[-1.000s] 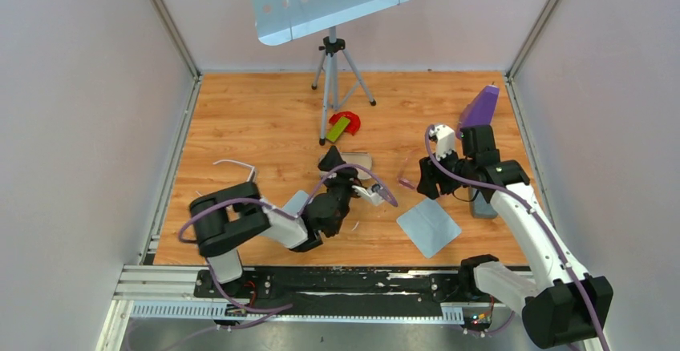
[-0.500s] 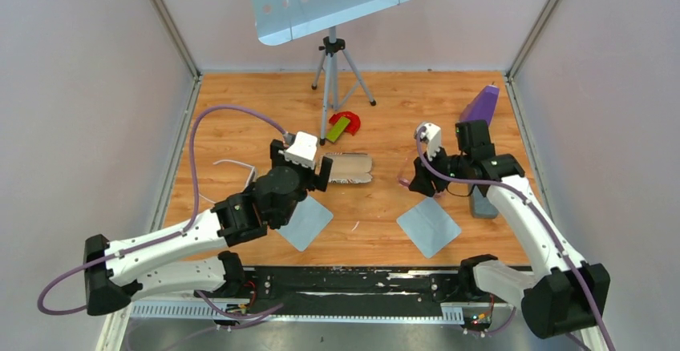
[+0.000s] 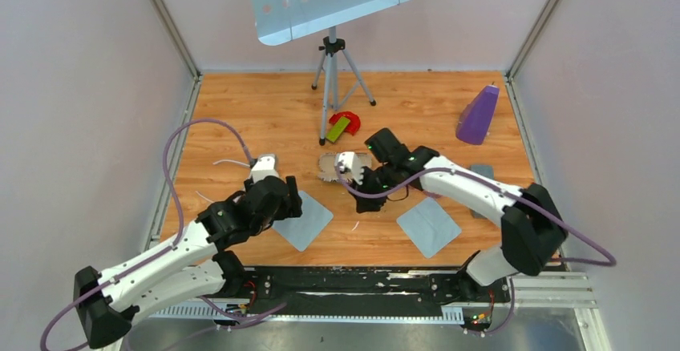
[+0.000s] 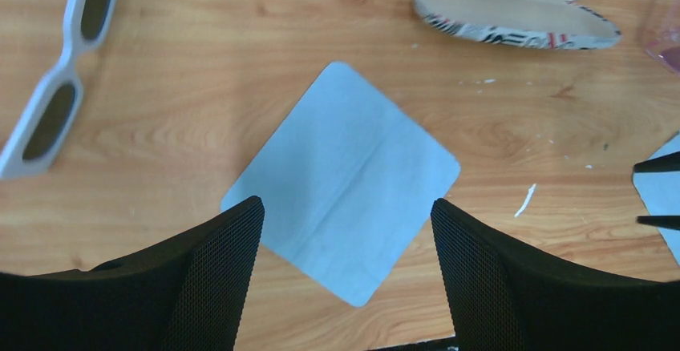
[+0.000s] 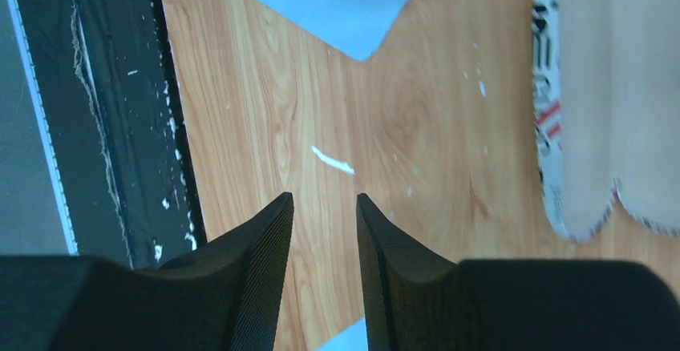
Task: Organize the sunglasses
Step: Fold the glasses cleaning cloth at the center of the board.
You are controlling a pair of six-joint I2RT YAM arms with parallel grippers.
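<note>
Below the left gripper [image 4: 345,207], its jaws wide and empty, lies a blue-grey cloth [image 4: 345,167]. Beyond it the open patterned case [image 4: 513,6] shows only bare tan lining. White-framed sunglasses [image 4: 48,102] lie well to that gripper's left. Only an edge of the pink sunglasses [image 4: 667,46] shows, far right. The right gripper [image 5: 325,199], jaws nearly together, holds nothing near the case.

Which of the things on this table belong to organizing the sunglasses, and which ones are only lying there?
For the job:
white-framed sunglasses
pink glasses, only an edge showing
open case
left cloth
right cloth
grey case

Only lying about:
purple block
red and green piece
tripod with its panel
</note>
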